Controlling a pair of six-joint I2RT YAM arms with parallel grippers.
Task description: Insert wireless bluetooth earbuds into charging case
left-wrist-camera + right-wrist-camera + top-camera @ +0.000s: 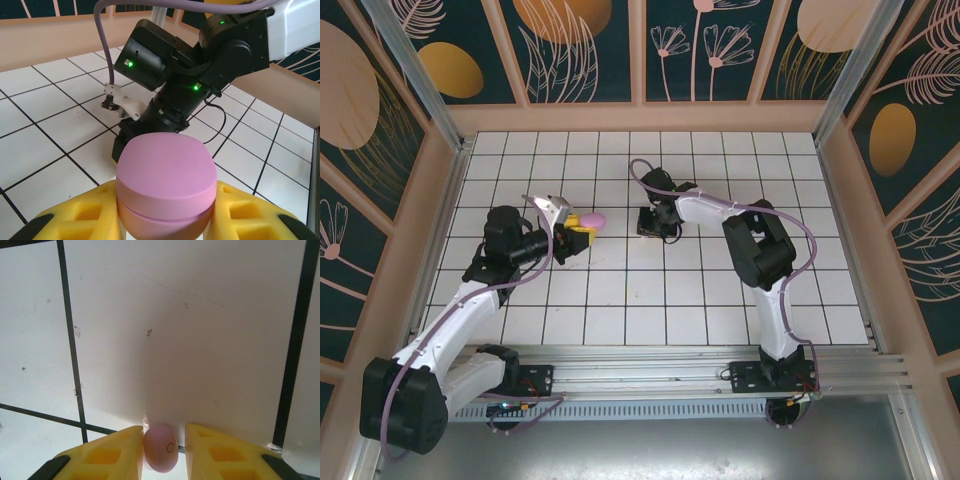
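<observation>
- My left pincer (578, 236) was clamped on the pink charging case (167, 180), one yellow finger on each flank of its lower half
- The case was held near the middle of the tiled floor (200, 340), with its rounded top facing the left wrist camera
- A seam ran round the case and the lid looked shut; I judged that it had to be opened before anything could go in
- My right pincer (655, 222) was pointed down at the floor, well apart from the case
- A small pink earbud (161, 449) sat between the right fingers (112, 452)
- The earbud touched one finger, and a thin gap showed at the other
- I could not tell whether the right pincer had closed firmly on the earbud or only bracketed it, nor whether the earbud rested on the tile or hung just above it
- Progress, as judged: early
  - Done: case secured, one earbud framed for pickup
  - Not done: no earbud seated in the case
- Left to do: confirm the grip, lift, carry the earbud across, open the case, seat the earbud in its socket
</observation>
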